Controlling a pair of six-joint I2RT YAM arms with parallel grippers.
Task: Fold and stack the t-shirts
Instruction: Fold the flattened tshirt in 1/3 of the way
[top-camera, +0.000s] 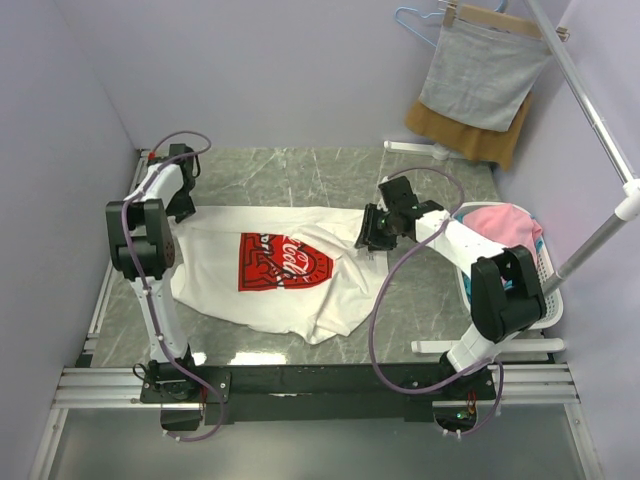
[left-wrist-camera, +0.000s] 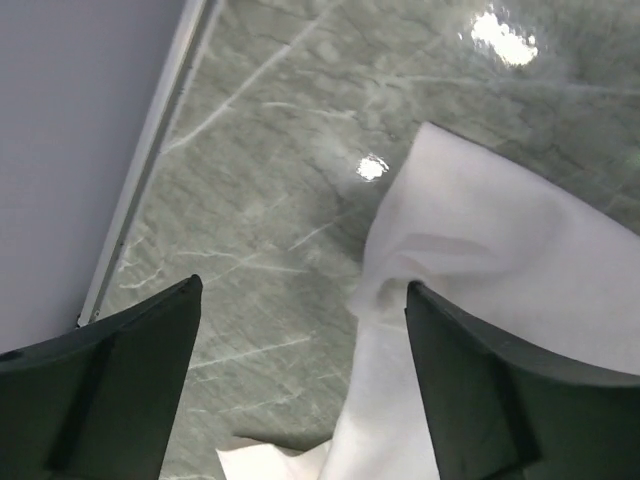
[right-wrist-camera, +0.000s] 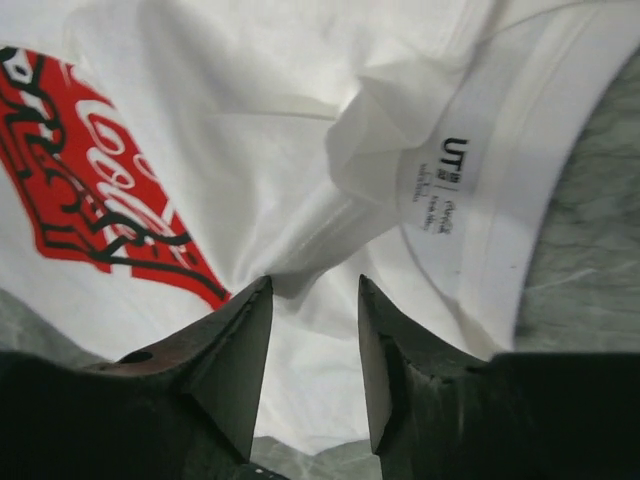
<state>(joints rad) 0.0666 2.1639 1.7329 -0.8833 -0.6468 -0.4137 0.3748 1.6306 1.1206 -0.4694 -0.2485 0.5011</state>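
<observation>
A white t-shirt with a red chest print lies spread and rumpled on the grey marble table. My left gripper hovers at the shirt's far left corner. Its jaws stand wide open and empty in the left wrist view, with a white fold of the shirt under the right finger. My right gripper is at the shirt's collar end. In the right wrist view its jaws are parted over bunched white cloth near the collar label, holding nothing.
A white basket with pink cloth stands at the right. A grey cloth and a mustard-brown cloth hang on a hanger at the back right. A white rack pole crosses the right side.
</observation>
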